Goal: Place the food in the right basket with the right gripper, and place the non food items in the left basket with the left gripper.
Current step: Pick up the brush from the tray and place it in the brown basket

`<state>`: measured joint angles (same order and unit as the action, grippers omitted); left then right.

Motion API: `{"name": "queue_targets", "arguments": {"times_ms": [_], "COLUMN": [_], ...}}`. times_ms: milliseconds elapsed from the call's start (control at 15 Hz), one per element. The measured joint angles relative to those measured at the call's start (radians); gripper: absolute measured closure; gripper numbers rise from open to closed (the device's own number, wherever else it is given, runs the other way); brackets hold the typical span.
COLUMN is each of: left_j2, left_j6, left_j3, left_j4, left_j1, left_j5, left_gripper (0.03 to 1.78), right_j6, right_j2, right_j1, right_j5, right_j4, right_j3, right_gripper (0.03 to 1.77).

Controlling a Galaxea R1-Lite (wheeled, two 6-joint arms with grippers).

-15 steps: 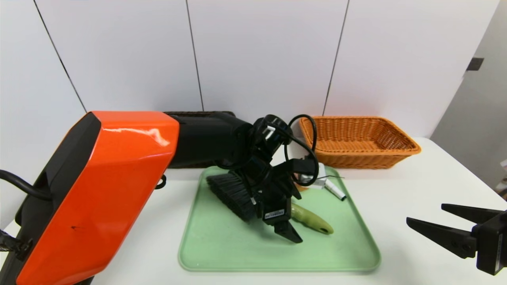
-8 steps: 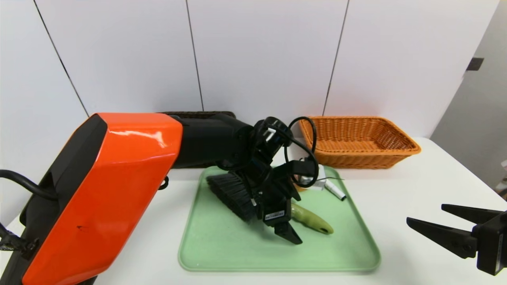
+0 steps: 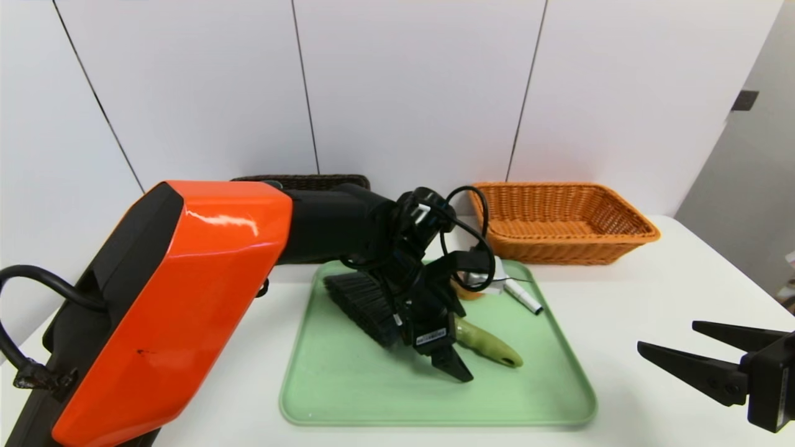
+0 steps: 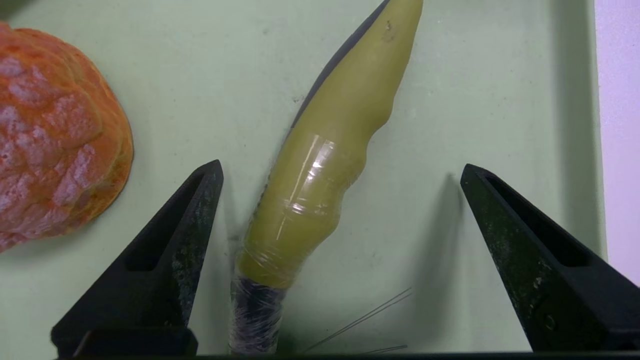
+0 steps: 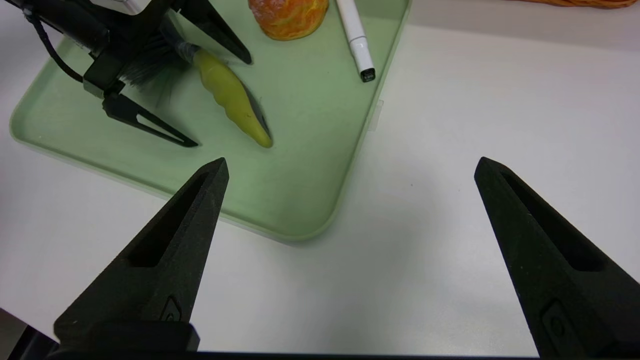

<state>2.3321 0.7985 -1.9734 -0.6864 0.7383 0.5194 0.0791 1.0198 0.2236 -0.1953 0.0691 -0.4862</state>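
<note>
Your left claw (image 4: 340, 210) hangs with fingers spread astride the brush (image 3: 397, 313) on the green tray (image 3: 348, 385), so center it on the handle (image 4: 325, 170), clear of the bun (image 4: 55, 145), before closing, while your right claw (image 3: 695, 354) waits open over the tabletop (image 3: 652, 292).

left pincer (image 4: 340, 175) spread, right pincer (image 5: 350, 170) spread

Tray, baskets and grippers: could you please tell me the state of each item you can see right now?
Left gripper: open, fingers either side of the brush handle, above the tray.
Right gripper: open, empty, over the table beside the tray.
Brush: lying on the tray, not gripped.
Bun: resting on the tray.
Marker: lying on the tray, capped.
Green tray: flat on the table.
Orange basket: upright, empty.
Dark basket: mostly hidden.
</note>
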Motion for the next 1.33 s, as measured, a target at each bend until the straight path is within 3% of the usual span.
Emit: {"name": "queue_targets", "arguments": {"times_ms": [733, 1000, 1267, 1333], "left_j2": [0.007, 0.014, 0.019, 0.019], "left_j6": [-0.002, 0.000, 0.000, 0.000], "left_j3": [0.000, 0.000, 0.000, 0.001], "left_j4": [0.016, 0.024, 0.022, 0.021], "left_j1": [-0.005, -0.005, -0.007, -0.007], "left_j5": [0.001, -0.001, -0.001, 0.000], "left_gripper": [0.12, 0.70, 1.13, 1.35], "right_j6": [0.000, 0.001, 0.002, 0.001], "right_j2": [0.000, 0.000, 0.000, -0.001], "right_j1": [0.000, 0.000, 0.000, 0.000], "right_j5": [-0.001, 0.000, 0.000, 0.001], "right_j4": [0.001, 0.011, 0.011, 0.011], "right_j3": [0.000, 0.000, 0.000, 0.000], "right_gripper": [0.10, 0.10, 0.10, 0.10]}}
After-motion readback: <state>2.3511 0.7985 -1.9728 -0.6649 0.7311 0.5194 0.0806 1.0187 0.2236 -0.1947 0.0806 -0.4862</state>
